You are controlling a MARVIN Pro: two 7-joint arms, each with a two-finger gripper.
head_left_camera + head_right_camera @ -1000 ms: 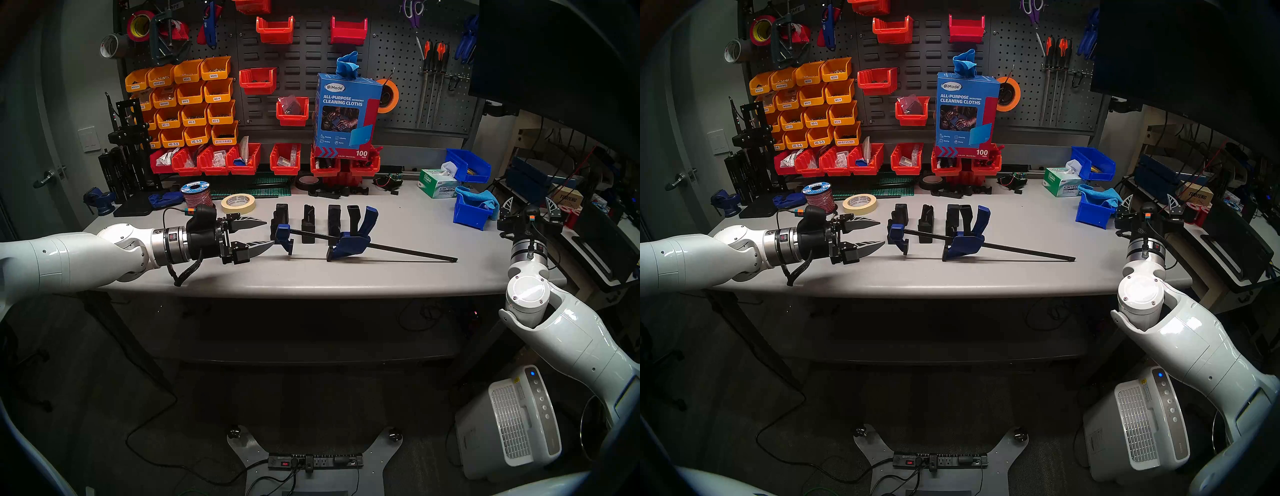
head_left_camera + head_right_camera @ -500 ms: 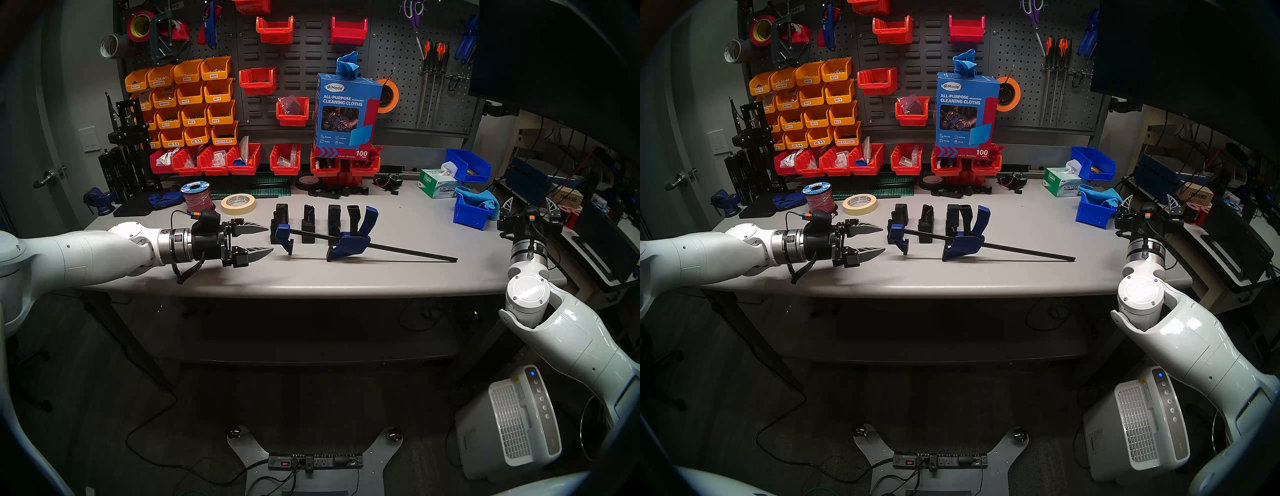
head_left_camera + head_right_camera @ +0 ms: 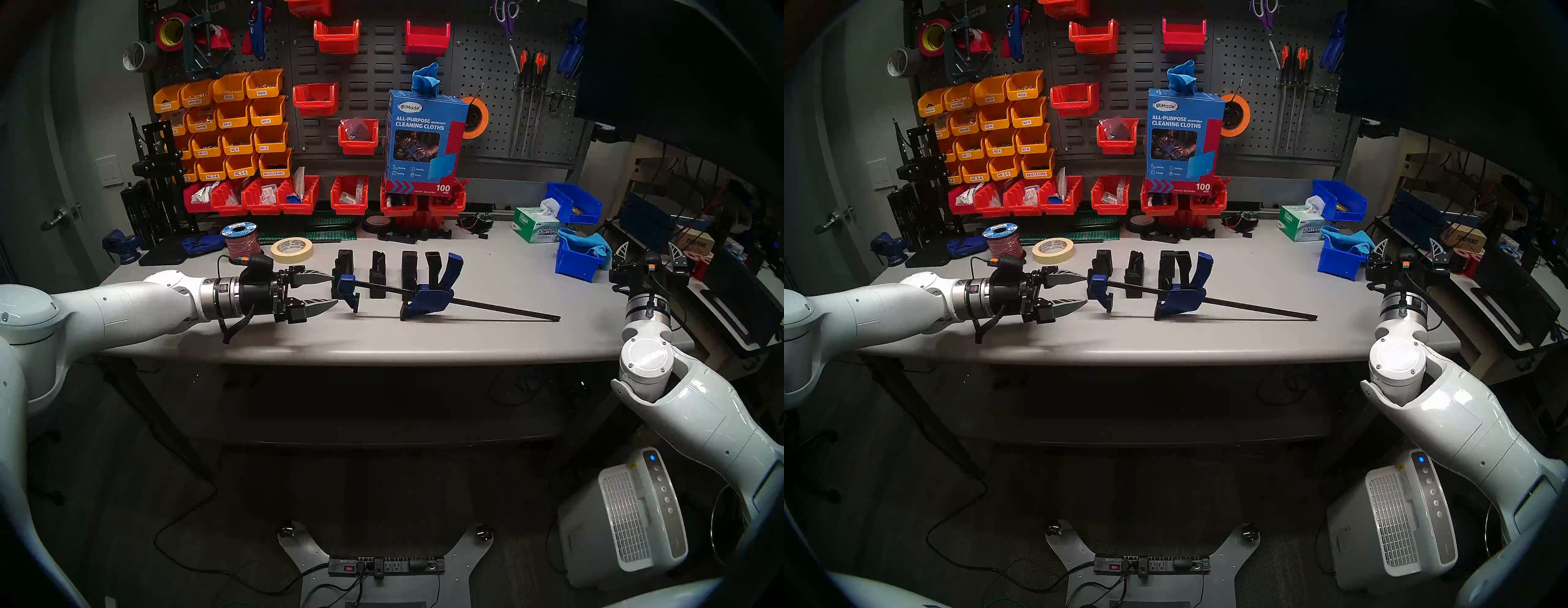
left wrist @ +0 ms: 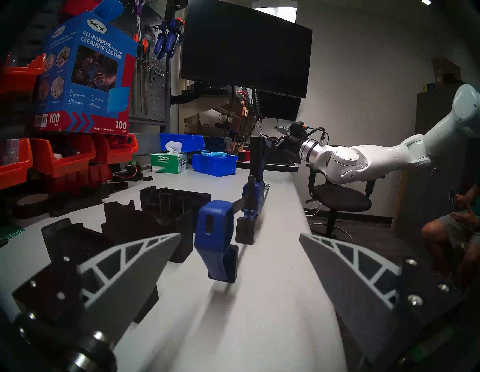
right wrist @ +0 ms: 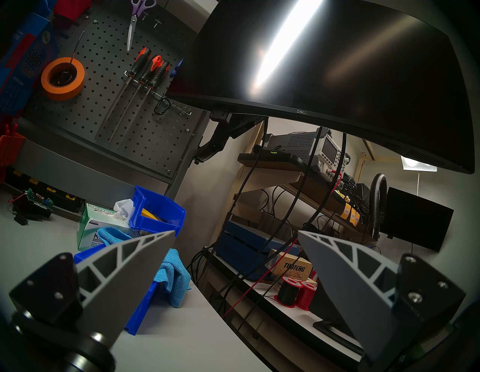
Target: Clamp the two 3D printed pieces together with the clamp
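With its jaws spread wide and empty, the left gripper (image 3: 333,290) should straddle the bar clamp's (image 3: 428,295) blue end jaw (image 4: 217,233) squarely, sparing the adjacent black printed pieces (image 3: 377,274).

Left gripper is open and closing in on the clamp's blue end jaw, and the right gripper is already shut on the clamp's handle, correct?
Not quite. The right gripper is open and holds nothing, off the table's right end, far from the clamp's handle; the right wrist view shows its fingers spread on air. The rest stands: the left gripper is open, near the clamp's blue end jaw.
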